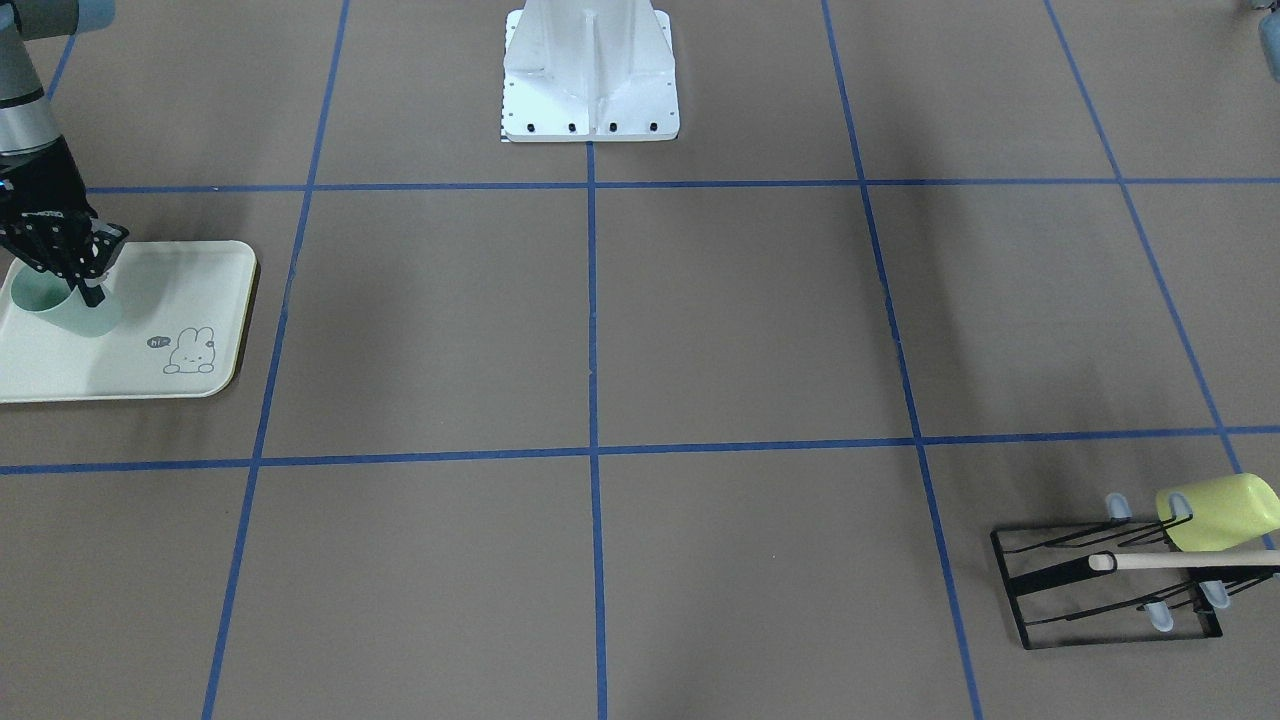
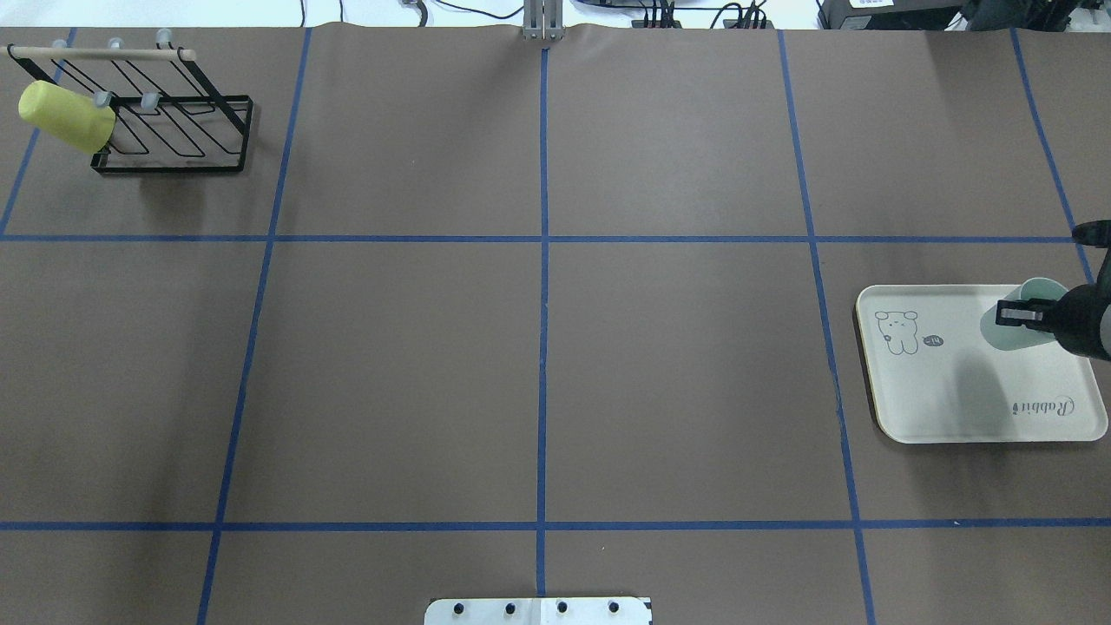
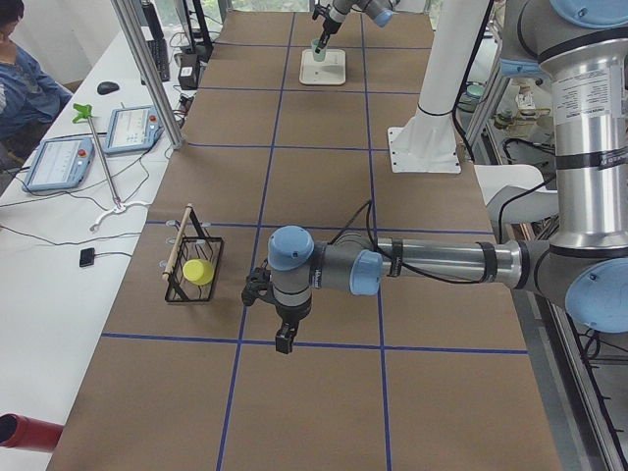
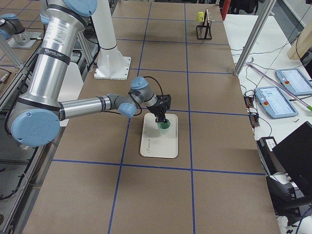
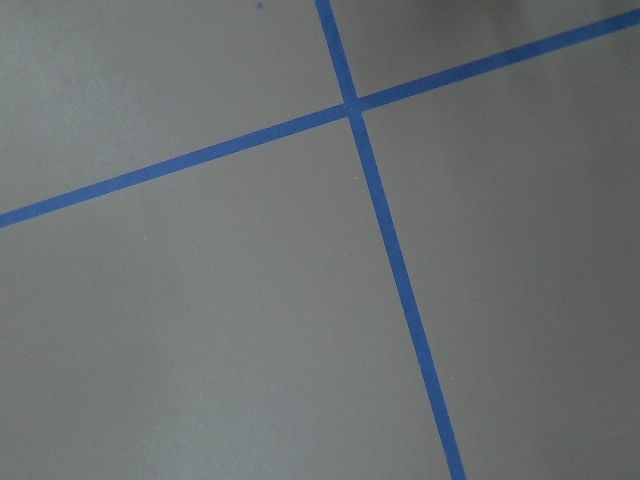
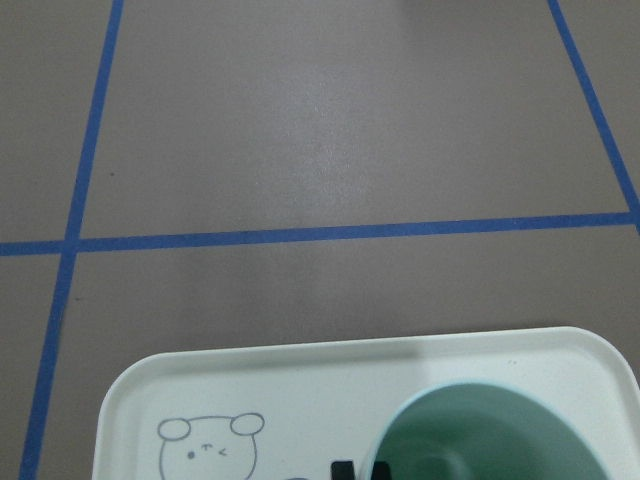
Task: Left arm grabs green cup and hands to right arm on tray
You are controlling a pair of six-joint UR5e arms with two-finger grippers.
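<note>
We saw the right end effector (image 1: 88,285) clamped on the wall of the green cup (image 1: 70,312), just inside the rim of the tray (image 1: 205,290), and judged that letting go before its base sat flat could topple it off the tray onto the worktop (image 1: 700,320)

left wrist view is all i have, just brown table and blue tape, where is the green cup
Observer: The green cup is tilted just over the tray, at the table's end on the robot's right.
Operator: ok is anything holding it
Observer: Yes, the right gripper reaches down onto its rim, and its fingers look closed on the cup's wall, straddling it.
</note>
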